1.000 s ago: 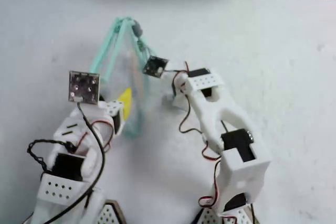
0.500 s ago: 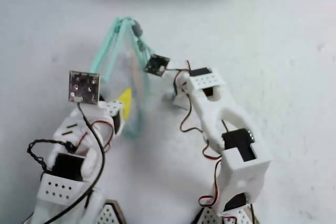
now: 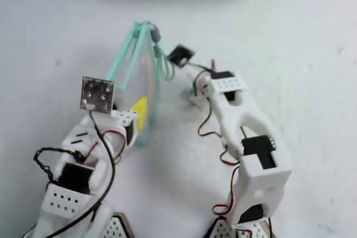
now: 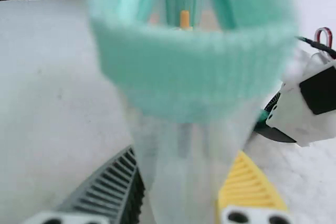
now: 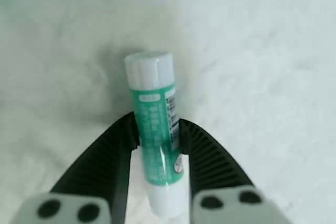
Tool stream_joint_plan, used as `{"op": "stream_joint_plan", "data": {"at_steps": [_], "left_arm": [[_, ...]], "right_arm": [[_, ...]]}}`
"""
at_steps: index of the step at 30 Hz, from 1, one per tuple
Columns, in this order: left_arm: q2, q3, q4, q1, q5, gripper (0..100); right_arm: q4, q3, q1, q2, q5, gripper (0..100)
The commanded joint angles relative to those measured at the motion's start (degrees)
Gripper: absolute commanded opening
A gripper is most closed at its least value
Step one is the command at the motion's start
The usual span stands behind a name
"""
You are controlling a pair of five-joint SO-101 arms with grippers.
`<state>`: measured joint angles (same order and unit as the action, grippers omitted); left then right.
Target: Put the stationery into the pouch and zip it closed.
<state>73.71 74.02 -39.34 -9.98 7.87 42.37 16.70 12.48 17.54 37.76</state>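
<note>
The white table (image 3: 301, 71) gave room ahead of the right jaws and on their outer side. The clear pouch (image 3: 146, 71) with mint zip edges stood on edge, its long axis running straight ahead of the left gripper (image 4: 181, 187), whose jaws pinched its near end. The right gripper (image 5: 157, 140) was clamped on a glue stick (image 5: 151, 93) lying in line with the jaws, cap end beyond the fingertips. We judged the pouch mouth to be just beside them, toward the left arm.
</note>
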Motion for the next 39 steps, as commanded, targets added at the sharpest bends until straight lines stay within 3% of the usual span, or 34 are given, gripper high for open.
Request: {"op": "stream_joint_plan", "data": {"at_steps": [1,14,25,32,39], "left_arm": [[0.2,-0.4,1.7,-1.3,0.5,19],[0.2,-0.4,1.7,-1.3,0.5,19],[0.2,-0.4,1.7,-1.3,0.5,19],[0.2,-0.4,1.7,-1.3,0.5,19],[0.2,-0.4,1.6,-1.4,-0.3,19]], "right_arm": [[-1.8,-1.8,-2.2,-2.3,-5.4,1.7],[-4.2,2.5,-2.8,-6.9,-7.8,1.7],[-36.2,38.4,-1.1,-34.8,-7.8,1.7],[-40.1,43.4,-1.4,-39.7,-8.1,1.7],[-40.3,43.6,-7.3,-43.5,-21.5,1.7]]}}
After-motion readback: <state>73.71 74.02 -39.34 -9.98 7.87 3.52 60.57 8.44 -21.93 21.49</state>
